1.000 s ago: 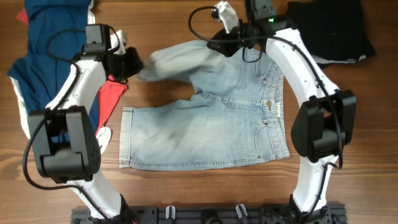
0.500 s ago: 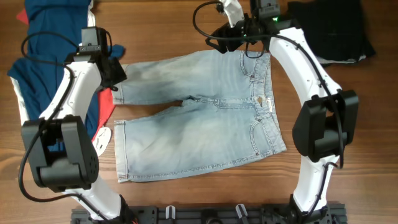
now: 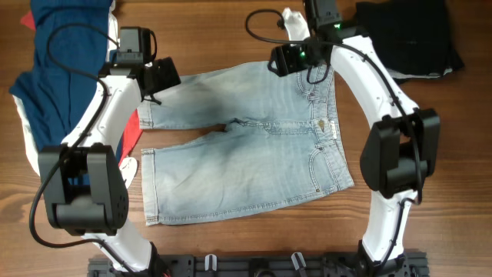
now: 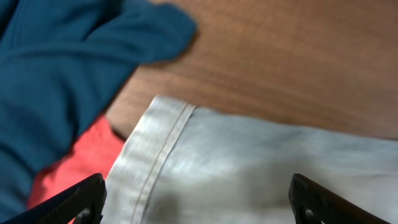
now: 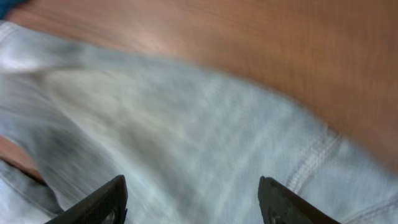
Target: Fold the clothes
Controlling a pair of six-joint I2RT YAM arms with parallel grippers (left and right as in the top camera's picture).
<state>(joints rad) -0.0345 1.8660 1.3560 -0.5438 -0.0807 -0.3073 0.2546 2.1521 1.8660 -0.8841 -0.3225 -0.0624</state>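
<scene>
Note the left hand point(image 4: 196, 196): fingers spread wide, gripping nothing, hovering over the hem of the upper leg of the denim shorts point(image 3: 246, 154), at about 10 o'clock on the surface point(image 3: 254, 235). Same for the right hand point(image 5: 193, 196): fingers apart, empty, poised above the waistband end near 12 o'clock. Treat the shorts as spread flat mid-surface, waistband toward 3 o'clock, leg hems toward 9 o'clock, legs splayed a little apart at the crotch.

Judging by this layout, take a lengthwise fold next: bring the 12 o'clock leg down onto the 6 o'clock leg. Pinch the far edge at hem and waistband together, catching both denim layers rather than the top one alone. Lift only enough to clear, carry both ends at an even pace, and lay hem on hem. Mind the hem under the left hand, lying right against the red part point(image 4: 68, 168) of the navy garment point(image 4: 56, 68) at 9 o'clock; avoid snagging either. Leave the black garments point(image 3: 407, 35) at 1 o'clock alone.
</scene>
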